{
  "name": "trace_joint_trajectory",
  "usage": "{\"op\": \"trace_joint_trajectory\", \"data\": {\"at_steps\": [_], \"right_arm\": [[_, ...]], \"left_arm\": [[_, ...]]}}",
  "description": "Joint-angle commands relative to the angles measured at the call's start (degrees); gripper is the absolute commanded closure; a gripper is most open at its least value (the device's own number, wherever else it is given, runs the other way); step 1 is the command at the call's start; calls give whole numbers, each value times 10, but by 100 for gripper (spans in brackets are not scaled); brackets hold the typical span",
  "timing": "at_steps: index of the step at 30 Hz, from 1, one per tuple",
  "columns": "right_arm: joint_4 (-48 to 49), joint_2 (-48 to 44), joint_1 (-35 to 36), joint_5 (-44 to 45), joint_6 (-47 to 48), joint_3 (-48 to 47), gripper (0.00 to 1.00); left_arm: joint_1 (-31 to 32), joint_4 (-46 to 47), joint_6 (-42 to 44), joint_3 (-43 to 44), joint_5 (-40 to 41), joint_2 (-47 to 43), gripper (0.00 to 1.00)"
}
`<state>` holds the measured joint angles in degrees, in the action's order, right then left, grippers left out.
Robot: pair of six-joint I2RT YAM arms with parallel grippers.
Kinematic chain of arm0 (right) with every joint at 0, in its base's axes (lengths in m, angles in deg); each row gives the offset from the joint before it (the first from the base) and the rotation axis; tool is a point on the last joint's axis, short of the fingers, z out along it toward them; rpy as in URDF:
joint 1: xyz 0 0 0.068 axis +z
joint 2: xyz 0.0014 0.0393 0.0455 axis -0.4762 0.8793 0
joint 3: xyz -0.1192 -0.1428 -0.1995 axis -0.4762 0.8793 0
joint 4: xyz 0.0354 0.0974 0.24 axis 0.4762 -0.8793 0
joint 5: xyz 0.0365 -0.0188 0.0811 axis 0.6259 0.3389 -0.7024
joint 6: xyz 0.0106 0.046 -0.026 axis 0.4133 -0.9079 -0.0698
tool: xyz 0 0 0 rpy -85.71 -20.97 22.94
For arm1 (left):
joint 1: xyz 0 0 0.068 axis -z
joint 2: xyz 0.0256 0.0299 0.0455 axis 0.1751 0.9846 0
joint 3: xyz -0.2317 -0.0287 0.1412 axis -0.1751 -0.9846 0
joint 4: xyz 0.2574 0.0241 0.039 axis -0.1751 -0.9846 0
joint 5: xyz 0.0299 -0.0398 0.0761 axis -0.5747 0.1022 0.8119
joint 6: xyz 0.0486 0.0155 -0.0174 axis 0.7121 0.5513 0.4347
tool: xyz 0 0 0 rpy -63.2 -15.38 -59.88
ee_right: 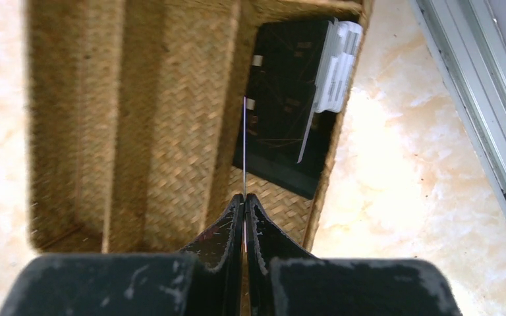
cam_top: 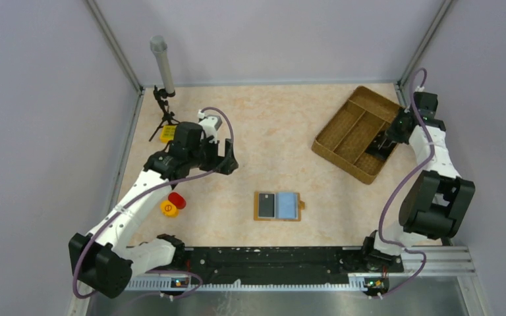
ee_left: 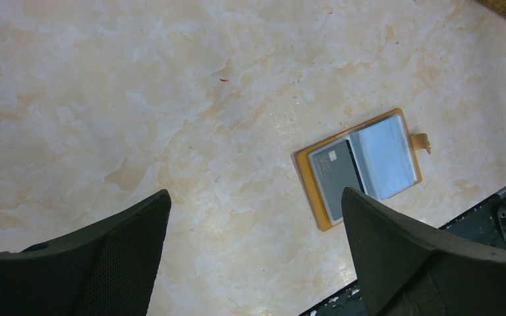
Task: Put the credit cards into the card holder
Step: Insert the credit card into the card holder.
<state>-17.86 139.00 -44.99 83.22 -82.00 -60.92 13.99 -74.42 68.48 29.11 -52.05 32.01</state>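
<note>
Looking down on a pale marbled table (cam_top: pixel 270 131) and finding a brown woven tray (cam_top: pixel 352 118) lying at an angle at the far right. Passing a black tripod (cam_top: pixel 165 112) carrying a grey tube at the far left corner. Reaching over the tray with the right arm and hanging the right gripper (ee_right: pixel 244 201) above its right-hand compartment, fingers pressed together and clamping a thin card (ee_right: pixel 244 145) seen only edge-on, its colour impossible to tell. Holding the left gripper (ee_left: pixel 253 194) over bare surface just left of the table's middle, fingers spread wide apart and gripping nothing. Spotting the card holder (ee_left: pixel 314 191) lying open and flat near the middle of the table's near edge, well apart from both grippers and from the tray. Noticing a dark stack (ee_right: pixel 283 131) filling the end of the compartment under the right gripper, with a white plastic piece (ee_right: pixel 336 66) leaning against the tray wall beside it. Showing, inside the holder, a dark grey card (ee_left: pixel 336 178) on the left half and a light blue card (ee_left: pixel 385 158) under the clear sleeve on the right half, with a small tan tab (ee_left: pixel 421 141) sticking out past the right edge. Ending on a yellow block (cam_top: pixel 167 133) just beside the tripod's feet, and a red piece (cam_top: pixel 177 200) touching a yellow round piece (cam_top: pixel 168 209) near the left arm.
</note>
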Motion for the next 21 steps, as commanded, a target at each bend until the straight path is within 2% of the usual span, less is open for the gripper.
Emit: {"op": "trace_joint_trajectory", "data": {"at_steps": [1,5,10,14,21], "right_arm": [[28,-81,18,-63,2,-8,100],[28,-134,51,-98,5,-8,100],[47,-197,99,-224,-3,4,100],[63,-227,169,-329,-7,16,100],[177,-249,299,-439,-107,76,100]], "left_arm": [[-1,48,5,-7,-53,-33,1],[-1,95,-38,-11,-112,-53,1],[0,203,-121,-30,-200,-73,1],[1,310,-187,-52,-269,-79,1],[18,469,-297,-109,-328,-46,1]]}}
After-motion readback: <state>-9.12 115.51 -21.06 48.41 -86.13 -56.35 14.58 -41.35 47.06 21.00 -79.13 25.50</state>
